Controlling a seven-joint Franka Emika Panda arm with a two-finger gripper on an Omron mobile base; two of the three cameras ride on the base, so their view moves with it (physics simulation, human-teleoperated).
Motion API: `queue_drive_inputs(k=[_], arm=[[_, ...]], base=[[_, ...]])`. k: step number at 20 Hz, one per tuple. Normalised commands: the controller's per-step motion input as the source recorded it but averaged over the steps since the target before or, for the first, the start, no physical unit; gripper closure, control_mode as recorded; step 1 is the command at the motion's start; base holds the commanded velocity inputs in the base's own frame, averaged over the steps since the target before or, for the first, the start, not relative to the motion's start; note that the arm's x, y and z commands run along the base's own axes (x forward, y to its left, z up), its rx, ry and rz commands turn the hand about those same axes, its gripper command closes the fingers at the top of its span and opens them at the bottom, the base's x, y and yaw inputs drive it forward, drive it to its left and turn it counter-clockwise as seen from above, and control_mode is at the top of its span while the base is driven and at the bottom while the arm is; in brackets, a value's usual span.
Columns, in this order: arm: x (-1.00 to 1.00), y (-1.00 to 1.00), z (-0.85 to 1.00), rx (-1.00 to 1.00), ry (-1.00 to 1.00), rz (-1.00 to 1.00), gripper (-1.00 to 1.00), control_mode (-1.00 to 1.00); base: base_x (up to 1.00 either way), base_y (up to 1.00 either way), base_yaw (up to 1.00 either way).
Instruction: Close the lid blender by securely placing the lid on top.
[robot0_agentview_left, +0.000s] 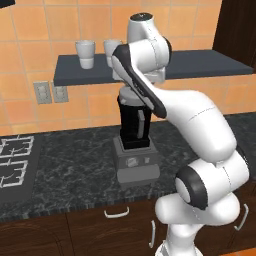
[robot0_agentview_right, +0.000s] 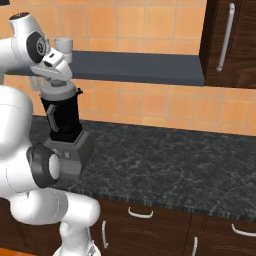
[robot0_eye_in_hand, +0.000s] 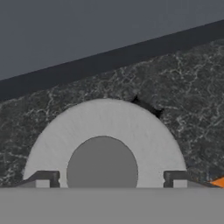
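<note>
The lid (robot0_eye_in_hand: 105, 144) sits bottom centre in the hand view, already on the blender (robot0_agentview_right: 64, 125) rim. Fingers (robot0_eye_in_hand: 43, 178) are spread, flanking the knob without touching it. Looks like the seating step; next probably a downward press, then lift clear of the blender.

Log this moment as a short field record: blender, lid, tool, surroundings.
blender: black jar upright on its grey base, on the dark counter near the wall
lid: grey disc with a raised centre knob, sitting at the jar's top; whether fully seated cannot be told
tool: directly above the lid, a fingertip on either side of the knob; grip state unclear
shelf: dark shelf just above the jar, white cups on it
stove: burners at the counter's left end
</note>
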Motion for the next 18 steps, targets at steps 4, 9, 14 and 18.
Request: queue_drive_inputs(k=[4, 9, 14, 18], arm=[[-0.30, 0.00, 0.19, 0.04, -0.30, 0.00, -1.00, -1.00], [-0.93, -0.41, 0.09, 0.14, -0.37, 0.00, -1.00, -1.00], [-1.00, -1.00, -0.20, 0.11, -0.31, 0.00, -1.00, -1.00], [-1.00, -1.00, -0.75, 0.00, -0.15, 0.00, -1.00, -1.00]], base=[[0.00, 0.00, 0.00], [0.00, 0.00, 0.00], [0.00, 0.00, 0.00], [0.00, 0.00, 0.00]])
